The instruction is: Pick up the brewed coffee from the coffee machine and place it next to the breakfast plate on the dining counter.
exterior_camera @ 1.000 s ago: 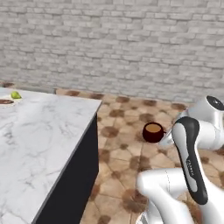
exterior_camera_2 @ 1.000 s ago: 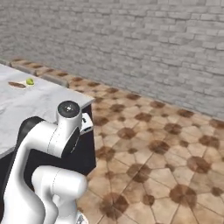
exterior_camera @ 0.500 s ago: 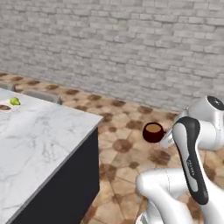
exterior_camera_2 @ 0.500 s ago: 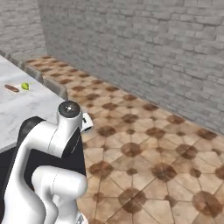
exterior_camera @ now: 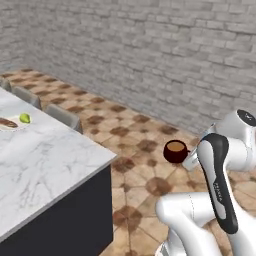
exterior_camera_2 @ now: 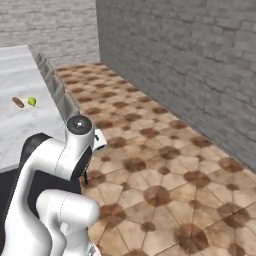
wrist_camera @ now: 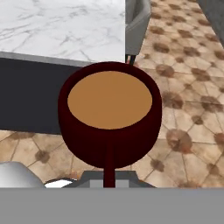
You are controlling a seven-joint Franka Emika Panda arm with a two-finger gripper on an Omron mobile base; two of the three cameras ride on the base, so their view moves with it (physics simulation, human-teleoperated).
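Note:
The brewed coffee (wrist_camera: 109,114), a dark red mug full of brown liquid, hangs upright over the tiled floor just off the corner of the dining counter (wrist_camera: 61,26). My gripper (wrist_camera: 109,177) is shut on its side handle. From the left base the brewed coffee (exterior_camera: 176,151) shows just left of my forearm, right of the dining counter (exterior_camera: 45,160). The breakfast plate (exterior_camera: 9,123), with a brown stick and a green fruit (exterior_camera: 24,118), lies far along the marble top. The same breakfast plate (exterior_camera_2: 22,102) sits well beyond my arm in the right base view. The coffee machine is out of view.
Grey stools (exterior_camera: 62,116) stand along the counter's far side, one close to the corner (wrist_camera: 138,26). A grey brick wall (exterior_camera_2: 190,60) runs along the right. Brown patterned floor tiles (exterior_camera_2: 165,165) lie open between the counter and the wall.
The whole picture has swung as the base turns. The counter and plate now sit further left and the wall has closed in on the right. The mug stays in my grip.

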